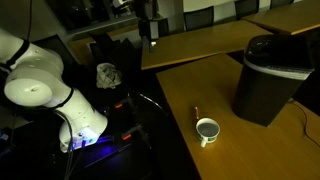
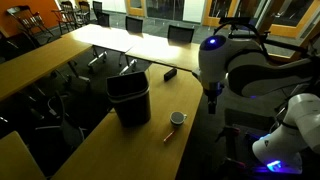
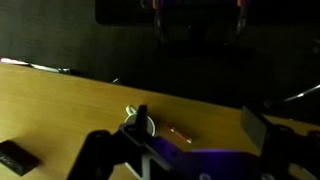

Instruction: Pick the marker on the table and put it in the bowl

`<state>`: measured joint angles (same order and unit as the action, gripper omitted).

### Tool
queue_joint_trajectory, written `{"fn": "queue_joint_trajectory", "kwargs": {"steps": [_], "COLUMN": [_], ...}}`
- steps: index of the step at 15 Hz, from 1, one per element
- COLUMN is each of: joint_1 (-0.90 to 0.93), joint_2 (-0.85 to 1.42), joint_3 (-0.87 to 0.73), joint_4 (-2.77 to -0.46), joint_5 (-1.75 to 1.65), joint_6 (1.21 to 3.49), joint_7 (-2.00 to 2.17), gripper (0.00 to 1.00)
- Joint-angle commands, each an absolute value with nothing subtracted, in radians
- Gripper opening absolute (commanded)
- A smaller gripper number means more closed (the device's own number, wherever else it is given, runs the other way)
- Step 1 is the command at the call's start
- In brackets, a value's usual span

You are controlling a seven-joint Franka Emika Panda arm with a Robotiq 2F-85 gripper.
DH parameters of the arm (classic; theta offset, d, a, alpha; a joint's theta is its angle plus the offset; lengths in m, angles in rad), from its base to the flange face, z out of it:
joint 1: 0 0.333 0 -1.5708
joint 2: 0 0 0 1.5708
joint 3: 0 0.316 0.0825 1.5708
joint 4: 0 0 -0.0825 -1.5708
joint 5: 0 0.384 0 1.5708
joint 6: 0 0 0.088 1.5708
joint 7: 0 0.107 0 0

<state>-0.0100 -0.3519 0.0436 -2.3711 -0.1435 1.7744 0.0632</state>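
**Claw clear of the desk, marker not yet grasped**

The broad brown wooden desk (image 2: 110,145) carries the task items close to its robot-side edge. The thin, dark, reddish-tinted marker (image 3: 180,133) lies flat on the wood just beside the small round white bowl with a dark inside (image 3: 140,126), and appears not to touch it. The tall black plastic bin (image 2: 130,98) stands near the bowl, farther in from that edge. The claw (image 2: 212,104) of the white arm hangs beyond the robot-side edge, above desk level and well apart from the marker. In the wrist view its dark fingers (image 3: 97,152) stand wide apart with nothing between them, so the claw is released and empty.

Judged stage: the approach is not yet made, and the bowl appears to hold nothing.

Likely failures from here:

- **Bowl knocked.** The marker lies so near the bowl that a descending finger could strike the rim and push or tip the bowl.
- **Marker rolled off.** The marker is thin and round, and a finger landing on it rather than beside it could roll it towards the nearby edge.
- **Empty closure.** The marker sits low against the wood, so closing too high would catch nothing.
- **Poor release.** The marker looks about as long as the bowl is wide, so a flat drop may leave it bridging the rim or tipping out.
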Motion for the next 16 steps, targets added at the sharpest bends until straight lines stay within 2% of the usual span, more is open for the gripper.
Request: {"fn": "queue_joint_trajectory", "kwargs": {"steps": [1, 4, 7, 11, 16], "joint_1": [-0.003, 0.000, 0.005, 0.001, -0.016], "joint_2": [-0.351, -0.334, -0.268, -0.095, 0.115], "joint_3": [0.038, 0.037, 0.024, 0.002, -0.012], "joint_4": [-2.370, -2.374, -2.387, -2.378, -2.333], "joint_5": [-0.145, -0.158, -0.160, -0.187, -0.259], "joint_6": [1.773, 1.813, 1.966, 2.176, 2.327], "joint_7": [0.065, 0.047, -0.019, -0.186, -0.402], "gripper": [1.00, 1.00, 1.00, 1.00, 1.00]}}
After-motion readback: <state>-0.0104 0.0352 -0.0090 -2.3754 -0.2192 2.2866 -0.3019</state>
